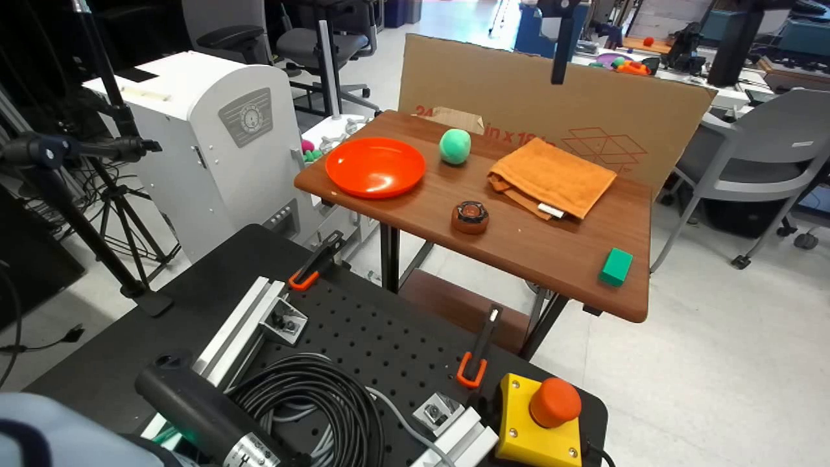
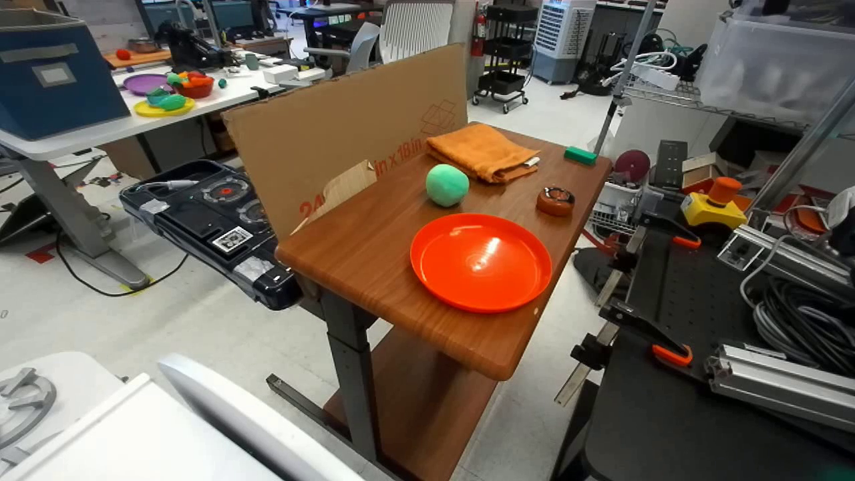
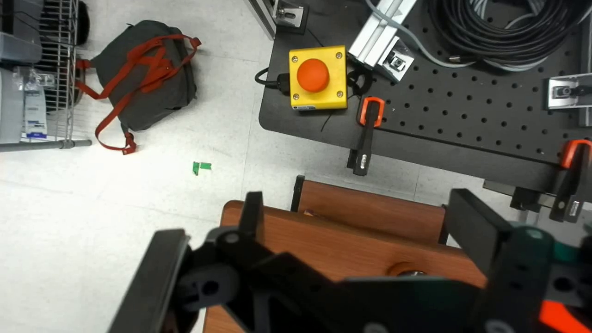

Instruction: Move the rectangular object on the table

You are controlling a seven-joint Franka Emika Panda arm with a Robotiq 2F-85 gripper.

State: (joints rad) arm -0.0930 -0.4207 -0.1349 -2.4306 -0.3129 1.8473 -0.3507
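Observation:
The rectangular object, a small green block (image 1: 616, 266), lies on the reddish-brown table (image 1: 538, 253) near its front corner. It also shows in an exterior view at the table's far end (image 2: 580, 155). It is hidden in the wrist view, where part of the table (image 3: 305, 245) shows below the gripper. My gripper (image 1: 640, 81) hangs high over the table's back side at the top of an exterior view, its fingers wide apart and well above the block. In the wrist view the gripper (image 3: 356, 199) is open with nothing between the fingers.
On the table are an orange-red plate (image 1: 376, 167), a green ball (image 1: 455, 146), a folded orange cloth (image 1: 551, 175) and a brown round object (image 1: 470, 217). A cardboard panel (image 1: 480, 78) stands along the back edge. A black perforated platform (image 1: 389, 344) holds clamps and a yellow stop-button box (image 1: 519, 421).

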